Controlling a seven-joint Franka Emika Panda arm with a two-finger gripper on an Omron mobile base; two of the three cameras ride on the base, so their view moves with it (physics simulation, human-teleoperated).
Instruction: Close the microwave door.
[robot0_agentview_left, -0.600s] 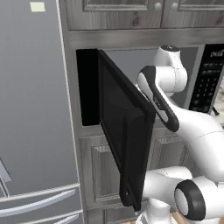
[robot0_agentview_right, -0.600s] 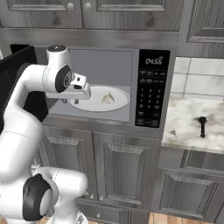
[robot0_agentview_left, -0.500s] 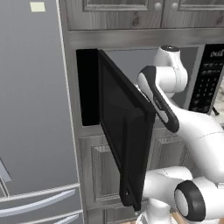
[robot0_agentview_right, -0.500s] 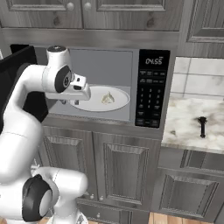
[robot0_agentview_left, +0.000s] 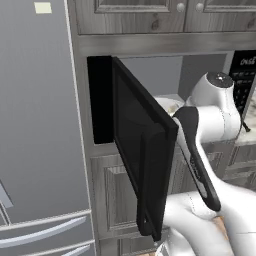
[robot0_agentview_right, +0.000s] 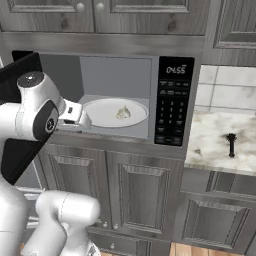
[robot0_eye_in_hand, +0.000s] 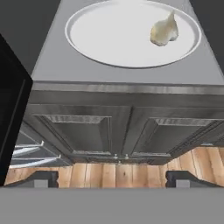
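Note:
The microwave door (robot0_agentview_left: 141, 146) stands swung out to the left, a black panel with its bar handle (robot0_agentview_left: 148, 196) along the near edge. In the right base view the door (robot0_agentview_right: 15, 117) is partly hidden behind my arm. The microwave (robot0_agentview_right: 172, 107) shows its grey cavity, with a white plate (robot0_agentview_right: 115, 112) holding a small pale morsel (robot0_agentview_right: 123, 112). My gripper (robot0_eye_in_hand: 113, 179) is open and holds nothing. It hovers in front of the cavity's lower edge, right of the door (robot0_eye_in_hand: 11, 109), with the plate (robot0_eye_in_hand: 127, 37) ahead of it.
The tall grey fridge (robot0_agentview_left: 40, 125) stands left of the door. Grey cabinet doors (robot0_agentview_right: 120, 192) sit below the microwave and more hang above it. A marble counter (robot0_agentview_right: 220, 145) with a small dark object (robot0_agentview_right: 231, 144) lies to the right. Wooden floor (robot0_eye_in_hand: 118, 173) shows below.
My arm has drawn back from the cavity toward the base and dropped a little. The hand now sits nearer the cavity's left front corner. The door has not visibly moved.

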